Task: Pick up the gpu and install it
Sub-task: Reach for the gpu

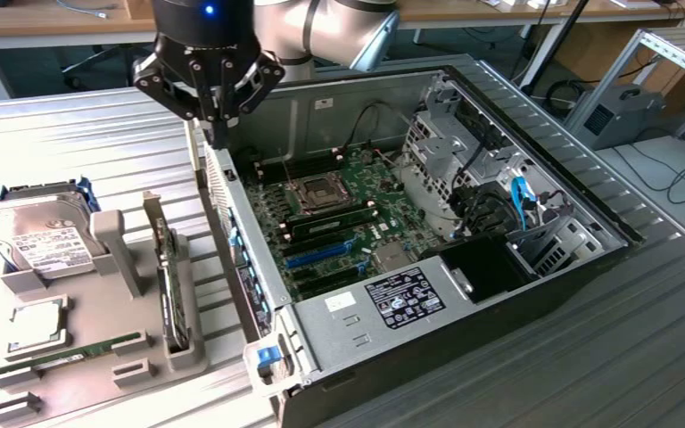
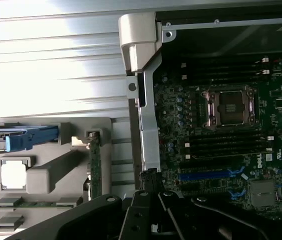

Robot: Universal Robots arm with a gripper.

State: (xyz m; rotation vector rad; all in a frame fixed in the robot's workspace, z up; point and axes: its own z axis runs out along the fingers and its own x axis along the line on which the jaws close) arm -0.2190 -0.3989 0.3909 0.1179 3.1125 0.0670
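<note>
The black pincer (image 1: 217,120) hangs shut, empty, above the open metal computer case (image 1: 318,107); the dark flat gpu (image 1: 171,294) stands unpicked in its grey holder (image 1: 111,239).

The dark gpu (image 1: 174,294) stands on edge, slotted upright in the grey holder (image 1: 104,374).

Ribbed bare metal, bright and smooth, for the bench (image 1: 81,134). Matt grey sheet metal inside the computer case (image 1: 318,107), black outside. Matt grey plastic for the holder (image 1: 104,357). Silver metal with white paper label on the hard drive (image 1: 39,236). Dark board, silver metal bracket on the gpu (image 1: 171,299). Glossy black on the hand (image 1: 215,125)
</note>
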